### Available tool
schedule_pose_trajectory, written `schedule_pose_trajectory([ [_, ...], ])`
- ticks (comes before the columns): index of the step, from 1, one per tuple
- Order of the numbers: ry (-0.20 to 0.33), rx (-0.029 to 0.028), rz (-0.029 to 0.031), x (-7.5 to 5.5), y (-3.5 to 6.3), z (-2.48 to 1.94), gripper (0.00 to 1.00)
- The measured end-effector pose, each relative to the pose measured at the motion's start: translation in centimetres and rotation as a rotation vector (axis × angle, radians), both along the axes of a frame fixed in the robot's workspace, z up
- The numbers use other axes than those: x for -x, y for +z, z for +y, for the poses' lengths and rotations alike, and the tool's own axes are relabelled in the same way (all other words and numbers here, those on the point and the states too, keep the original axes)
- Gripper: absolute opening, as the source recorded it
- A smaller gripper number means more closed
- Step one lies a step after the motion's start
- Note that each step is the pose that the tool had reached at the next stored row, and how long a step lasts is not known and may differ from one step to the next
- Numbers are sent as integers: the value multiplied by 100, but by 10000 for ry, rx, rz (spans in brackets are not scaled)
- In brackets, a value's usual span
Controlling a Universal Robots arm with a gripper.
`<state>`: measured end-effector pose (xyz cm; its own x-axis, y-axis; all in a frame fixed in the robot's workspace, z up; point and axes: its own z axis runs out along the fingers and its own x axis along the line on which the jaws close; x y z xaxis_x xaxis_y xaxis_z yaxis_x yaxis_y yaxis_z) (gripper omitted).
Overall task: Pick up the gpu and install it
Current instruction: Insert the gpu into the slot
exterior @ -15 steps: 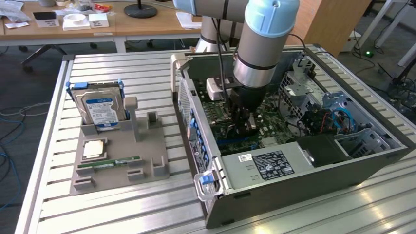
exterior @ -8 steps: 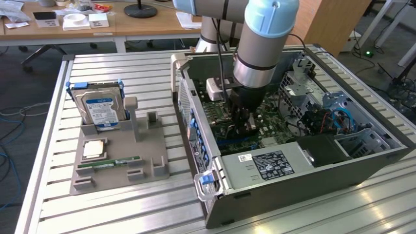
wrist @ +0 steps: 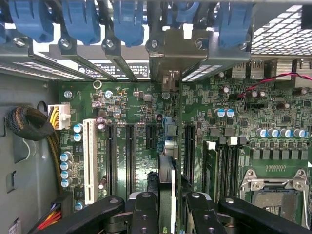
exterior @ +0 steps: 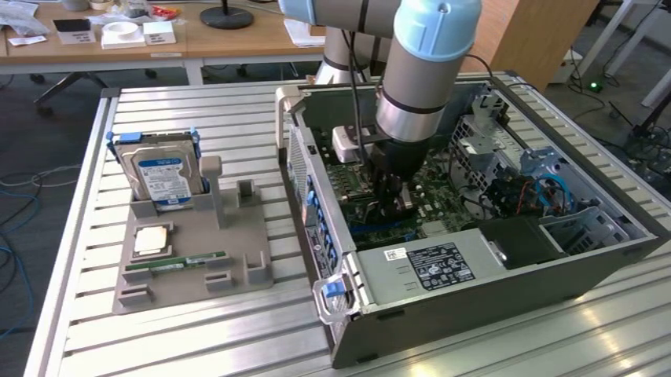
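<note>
Jaws are down inside the open computer case (exterior: 472, 314), narrowed to a slim gap and clamped on the gpu (wrist: 166, 180), a finger (wrist: 144, 214) on either side. The card stands edge-on over the motherboard (wrist: 204, 92), close alongside the black expansion slots (wrist: 130, 156).

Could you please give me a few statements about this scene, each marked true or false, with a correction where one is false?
1. The hard drive stands upright on the grey tray. True.
2. The gpu lies on the grey tray. False: the gripper holds it edge-on.
3. The gripper is over the motherboard. True.
4. The computer case is closed. False: its side is open and the arm reaches in.
</note>
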<state>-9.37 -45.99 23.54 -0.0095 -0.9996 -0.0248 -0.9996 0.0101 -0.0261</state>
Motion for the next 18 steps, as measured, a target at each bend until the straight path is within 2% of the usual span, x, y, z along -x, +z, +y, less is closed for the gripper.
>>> schedule_pose_trajectory([
  [18, 1, -2, -7, 24, -8, -1, 27],
])
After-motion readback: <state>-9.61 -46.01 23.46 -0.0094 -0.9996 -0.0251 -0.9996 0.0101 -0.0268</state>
